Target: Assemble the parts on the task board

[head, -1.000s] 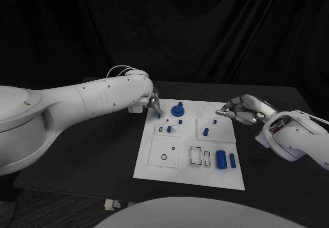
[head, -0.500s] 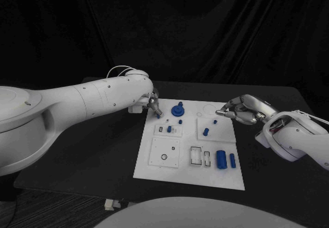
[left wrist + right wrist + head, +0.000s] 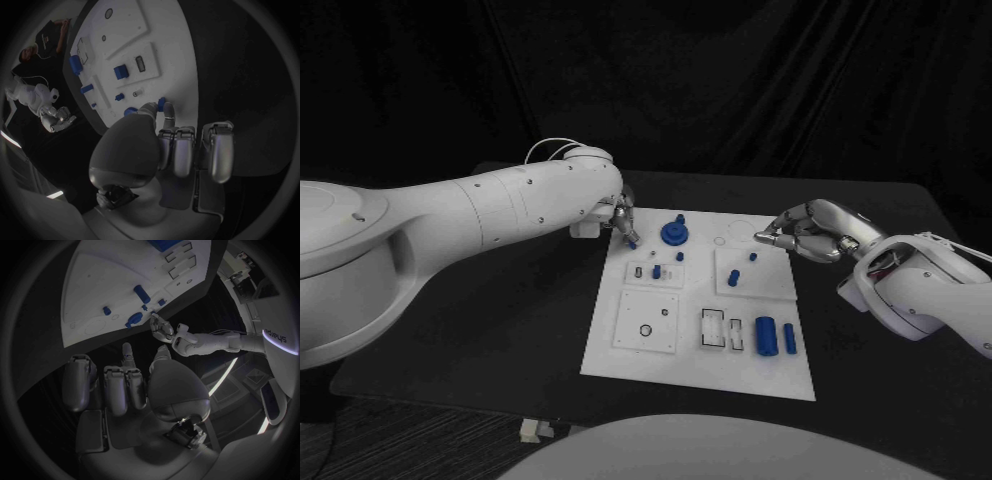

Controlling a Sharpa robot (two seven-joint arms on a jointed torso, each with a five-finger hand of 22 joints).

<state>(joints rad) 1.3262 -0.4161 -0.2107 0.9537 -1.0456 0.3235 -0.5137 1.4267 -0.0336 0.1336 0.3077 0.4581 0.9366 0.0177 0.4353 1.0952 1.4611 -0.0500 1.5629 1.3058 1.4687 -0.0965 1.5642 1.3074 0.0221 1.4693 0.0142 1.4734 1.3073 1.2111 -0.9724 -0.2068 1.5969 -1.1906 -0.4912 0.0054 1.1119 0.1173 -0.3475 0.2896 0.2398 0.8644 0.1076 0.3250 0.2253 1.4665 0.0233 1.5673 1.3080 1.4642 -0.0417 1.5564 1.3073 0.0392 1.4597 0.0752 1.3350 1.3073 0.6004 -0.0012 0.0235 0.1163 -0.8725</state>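
The white task board (image 3: 664,350) lies mid-table. My left hand (image 3: 612,219) hovers over the board's far left corner and pinches a small blue peg (image 3: 633,241) between thumb and a finger; the left wrist view shows the peg (image 3: 161,103) at the fingertips, just above the board (image 3: 178,35). A round blue knob piece (image 3: 675,234) stands right beside it. My right hand (image 3: 808,233) hangs at the board's far right edge, fingers curled in, holding nothing; its palm (image 3: 134,385) faces the board (image 3: 106,280). Small blue pegs (image 3: 733,278) sit mid-board.
A thick blue cylinder (image 3: 766,335) and a thinner one (image 3: 790,338) lie at the board's near right, beside two slotted outlines (image 3: 714,327). A square plate with a small ring (image 3: 645,330) sits at the near left. Black table (image 3: 488,330) surrounds the board.
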